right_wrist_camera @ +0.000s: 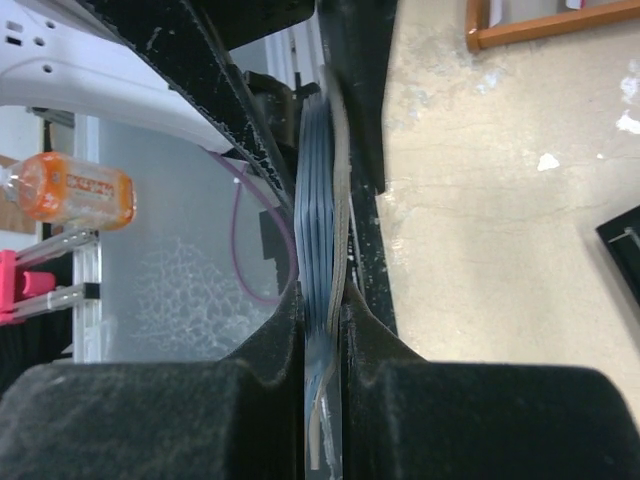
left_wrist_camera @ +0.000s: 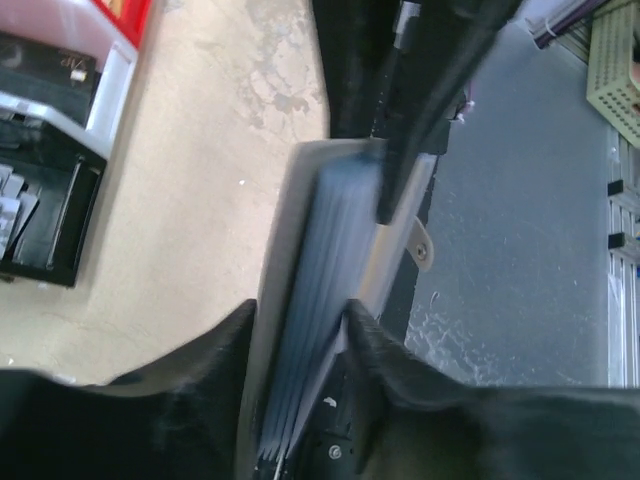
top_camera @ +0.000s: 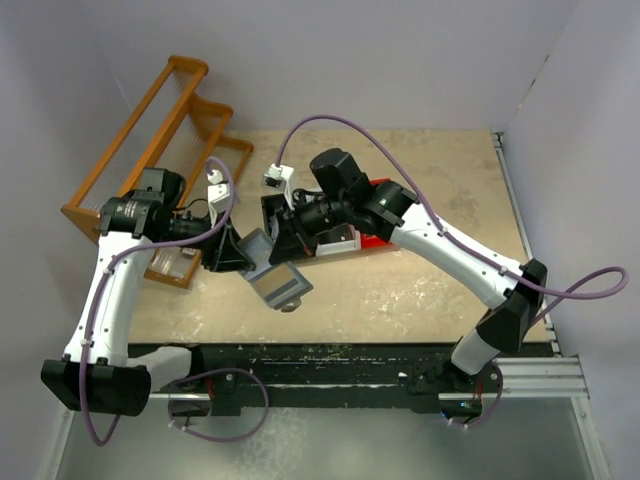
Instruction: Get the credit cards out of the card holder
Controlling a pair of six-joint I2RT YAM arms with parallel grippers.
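Right of the wooden rack (top_camera: 150, 130) and nearer the arm bases, the card holder (top_camera: 280, 284) sits between both grippers. The top view hides its contents. The left wrist view shows the left gripper (left_wrist_camera: 300, 340) closing on the case, with the credit cards (left_wrist_camera: 330, 250) stacked inside. Both wrist views show the right gripper (right_wrist_camera: 322, 340) pinched narrow on the case's edge.

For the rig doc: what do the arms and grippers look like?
Left arm and right arm: white link shells, black joints and bases. A purple cable loops along each. Left gripper and right gripper: black, two chunky matte fingers. No markings visible.
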